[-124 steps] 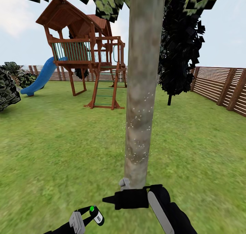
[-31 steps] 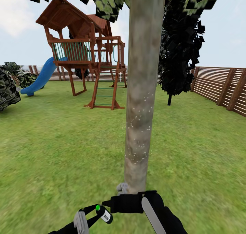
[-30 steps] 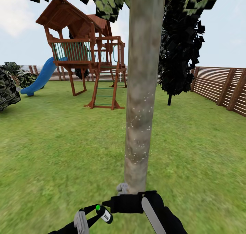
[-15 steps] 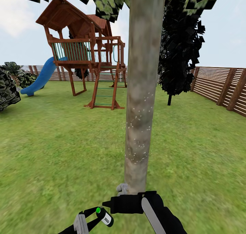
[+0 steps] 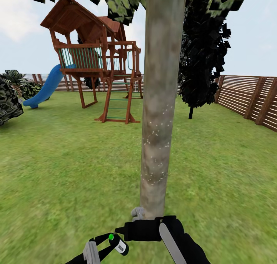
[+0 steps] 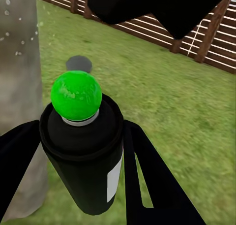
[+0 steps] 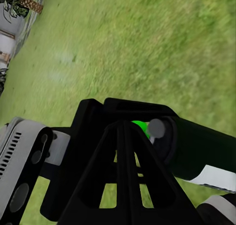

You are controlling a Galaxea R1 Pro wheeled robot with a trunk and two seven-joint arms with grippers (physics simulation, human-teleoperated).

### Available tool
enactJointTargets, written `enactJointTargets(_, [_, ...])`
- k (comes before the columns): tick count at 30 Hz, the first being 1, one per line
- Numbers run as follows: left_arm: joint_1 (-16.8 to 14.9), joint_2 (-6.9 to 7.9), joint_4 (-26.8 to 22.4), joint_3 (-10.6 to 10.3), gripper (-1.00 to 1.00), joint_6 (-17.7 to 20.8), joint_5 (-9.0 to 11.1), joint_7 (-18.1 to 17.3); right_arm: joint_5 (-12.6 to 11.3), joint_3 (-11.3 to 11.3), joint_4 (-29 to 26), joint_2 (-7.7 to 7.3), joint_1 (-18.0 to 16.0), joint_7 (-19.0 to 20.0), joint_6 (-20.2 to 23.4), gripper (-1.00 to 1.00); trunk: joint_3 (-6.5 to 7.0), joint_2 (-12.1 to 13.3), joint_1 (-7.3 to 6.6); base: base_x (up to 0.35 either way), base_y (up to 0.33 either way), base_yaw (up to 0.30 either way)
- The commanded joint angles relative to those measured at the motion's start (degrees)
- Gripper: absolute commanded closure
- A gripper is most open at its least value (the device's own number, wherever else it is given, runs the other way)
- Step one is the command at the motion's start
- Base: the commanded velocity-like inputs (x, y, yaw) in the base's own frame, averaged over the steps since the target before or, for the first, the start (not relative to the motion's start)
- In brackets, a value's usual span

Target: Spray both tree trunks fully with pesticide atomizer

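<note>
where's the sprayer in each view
Head view: the sprayer sits at the bottom edge, left of centre, in the left gripper.
Left wrist view: it stands in the middle, green knob up, between the fingers.
Right wrist view: its green knob peeks out behind the dark arm parts.
Shared landmark: the tree trunk, also at the left wrist view's edge.

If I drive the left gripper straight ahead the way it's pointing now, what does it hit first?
Probably grass. The left gripper, shut on the atomizer, points past the tree trunk toward lawn and fence; the trunk sits close alongside, depth unclear.
</note>
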Motion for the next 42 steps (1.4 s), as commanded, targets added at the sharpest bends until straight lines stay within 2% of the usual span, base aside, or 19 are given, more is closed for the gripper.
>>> enactJointTargets(1, [-0.10, 0.06, 0.00, -0.24, 1.00, -0.10, 0.62, -0.16, 0.09, -0.05, 0.02, 0.03, -0.05, 0.16, 0.26, 1.00, -0.11, -0.12, 0.04, 0.000, 0.000, 0.000])
enactJointTargets(42, [-0.01, 0.07, -0.73, -0.24, 1.00, -0.10, 0.62, -0.12, 0.19, 0.04, 1.40, 0.71, -0.05, 0.16, 0.26, 1.00, -0.11, -0.12, 0.04, 0.000, 0.000, 0.000])
